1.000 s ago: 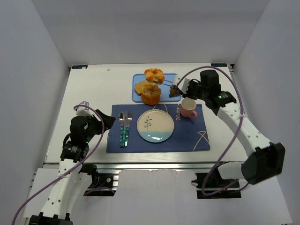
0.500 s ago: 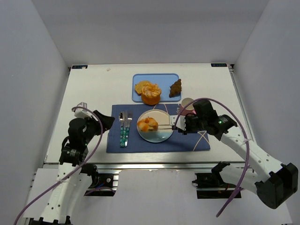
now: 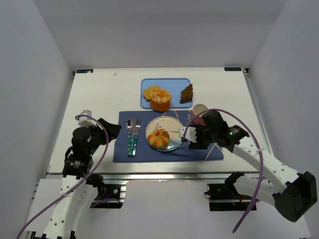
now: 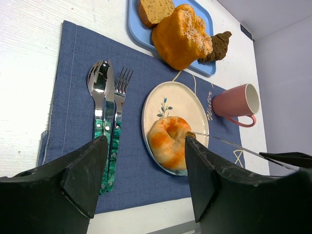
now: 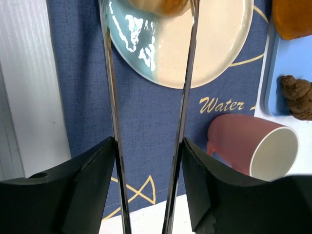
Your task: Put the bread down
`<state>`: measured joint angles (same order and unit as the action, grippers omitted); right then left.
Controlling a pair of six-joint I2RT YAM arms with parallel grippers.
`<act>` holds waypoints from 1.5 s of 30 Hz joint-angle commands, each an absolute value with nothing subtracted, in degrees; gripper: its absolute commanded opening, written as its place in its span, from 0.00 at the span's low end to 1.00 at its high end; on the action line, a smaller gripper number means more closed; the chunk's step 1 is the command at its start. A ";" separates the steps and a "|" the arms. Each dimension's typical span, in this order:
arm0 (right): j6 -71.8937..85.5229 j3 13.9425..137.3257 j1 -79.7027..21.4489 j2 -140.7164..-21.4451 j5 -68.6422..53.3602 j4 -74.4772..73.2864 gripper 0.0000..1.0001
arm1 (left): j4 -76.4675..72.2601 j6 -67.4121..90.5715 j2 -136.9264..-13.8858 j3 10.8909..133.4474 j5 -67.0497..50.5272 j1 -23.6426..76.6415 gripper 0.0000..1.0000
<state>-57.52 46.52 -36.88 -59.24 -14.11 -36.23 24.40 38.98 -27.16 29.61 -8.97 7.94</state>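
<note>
Golden-orange bread [image 3: 158, 139], cream leaf-patterned plate [image 4: 181, 101], navy placemat [image 3: 122, 148], pink cup [image 4: 233, 103]

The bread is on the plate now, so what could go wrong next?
1. The bread lies near the edge of the plate, with the thin prongs of the right gripper on either side of it. Pulling back crookedly might drag it off.
2. The cup stands close beside the right arm, so a wide swing could knock it over.
</note>
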 commanded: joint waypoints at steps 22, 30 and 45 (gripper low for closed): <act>-46.15 55.28 -33.76 -48.78 -17.23 -33.32 0.48 | 23.64 39.02 -26.98 28.65 -8.61 7.73 0.74; -31.57 56.42 -17.87 -54.47 -17.23 -23.67 0.40 | 21.80 38.94 -28.12 28.65 -9.32 7.73 0.74; -11.70 58.10 15.28 -82.41 -17.93 -17.41 0.33 | 18.72 39.29 -29.44 27.16 -10.63 7.73 0.74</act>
<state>-16.88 59.09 14.02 -78.54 -17.91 -21.10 20.47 39.03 -29.12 27.57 -9.65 7.94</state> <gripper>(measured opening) 0.329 0.738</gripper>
